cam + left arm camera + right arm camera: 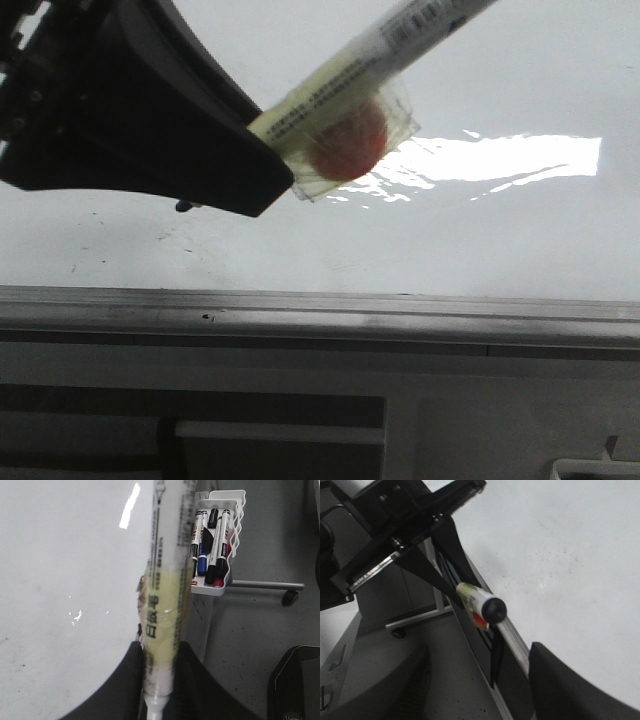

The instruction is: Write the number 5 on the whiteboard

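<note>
One marker: my left fingers (pixel 159 680) are clamped on a wrapped whiteboard marker (pixel 345 115), its free end toward my right gripper.
Number 5: no strokes visible yet, only specks (I judge writing hasn't begun).
Doing it well: I'd press lightly, keep the tip square, draw slowly.
Right fingers (pixel 480 680): spread wide, holding nothing.
Counts: one board, one held marker, one tray (pixel 217 587) holding roughly five spare markers (pixel 220 545).
</note>
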`<state>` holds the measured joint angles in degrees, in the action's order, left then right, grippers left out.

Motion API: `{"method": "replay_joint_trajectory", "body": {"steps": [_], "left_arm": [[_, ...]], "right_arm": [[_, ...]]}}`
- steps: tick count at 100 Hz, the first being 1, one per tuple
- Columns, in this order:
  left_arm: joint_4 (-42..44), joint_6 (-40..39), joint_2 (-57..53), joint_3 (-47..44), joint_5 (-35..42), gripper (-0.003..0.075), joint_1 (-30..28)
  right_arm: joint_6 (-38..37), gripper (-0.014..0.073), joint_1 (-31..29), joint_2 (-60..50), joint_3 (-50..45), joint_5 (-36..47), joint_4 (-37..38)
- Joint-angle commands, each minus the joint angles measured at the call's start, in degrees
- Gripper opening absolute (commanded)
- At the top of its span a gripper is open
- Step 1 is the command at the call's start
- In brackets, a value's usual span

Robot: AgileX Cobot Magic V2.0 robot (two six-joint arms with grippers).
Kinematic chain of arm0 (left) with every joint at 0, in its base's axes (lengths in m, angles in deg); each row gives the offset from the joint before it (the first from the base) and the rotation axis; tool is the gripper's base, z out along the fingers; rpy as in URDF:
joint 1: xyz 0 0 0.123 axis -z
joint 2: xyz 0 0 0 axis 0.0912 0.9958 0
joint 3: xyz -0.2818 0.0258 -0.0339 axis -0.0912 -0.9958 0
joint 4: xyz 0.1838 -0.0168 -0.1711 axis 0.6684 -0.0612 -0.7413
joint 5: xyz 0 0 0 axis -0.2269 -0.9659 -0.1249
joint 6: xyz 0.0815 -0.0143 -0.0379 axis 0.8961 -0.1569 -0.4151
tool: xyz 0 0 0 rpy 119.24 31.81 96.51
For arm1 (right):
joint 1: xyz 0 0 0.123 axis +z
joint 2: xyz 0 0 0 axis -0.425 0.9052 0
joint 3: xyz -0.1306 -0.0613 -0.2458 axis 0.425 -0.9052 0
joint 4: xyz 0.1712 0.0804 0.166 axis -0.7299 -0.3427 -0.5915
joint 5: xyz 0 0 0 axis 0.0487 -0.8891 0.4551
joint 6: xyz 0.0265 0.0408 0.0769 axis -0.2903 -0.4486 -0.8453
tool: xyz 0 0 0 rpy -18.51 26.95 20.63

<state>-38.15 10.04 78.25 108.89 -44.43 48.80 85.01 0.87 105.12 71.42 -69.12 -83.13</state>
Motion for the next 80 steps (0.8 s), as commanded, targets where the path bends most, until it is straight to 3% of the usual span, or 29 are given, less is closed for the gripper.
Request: {"method": "replay_joint_trajectory", "body": {"steps": [1, 36, 67, 74, 80], "left_arm": [[-0.73, 0.68, -1.31, 1.87, 2.1, -0.002, 0.96], [-0.73, 4.51, -1.31, 1.87, 5.11, -0.002, 4.44], [-0.73, 4.51, -1.31, 1.87, 5.23, -0.002, 4.44], [-0.73, 4.51, -1.31, 1.87, 5.23, -0.002, 4.44], [-0.73, 4.51, -1.31, 1.87, 5.23, -0.002, 4.44]], "right_arm": [[2.8, 0.0388, 2.65, 3.56, 3.4, 4.24, -3.82], [4.09, 0.0388, 11.05, 14.05, 6.08, 8.62, -3.97], [4.09, 0.0386, 11.54, 20.26, 6.08, 11.01, -6.5], [4.09, 0.0358, 11.54, 20.53, 6.11, 10.1, -7.36], [4.09, 0.0278, 11.54, 20.53, 6.11, 9.85, -7.49]]}}
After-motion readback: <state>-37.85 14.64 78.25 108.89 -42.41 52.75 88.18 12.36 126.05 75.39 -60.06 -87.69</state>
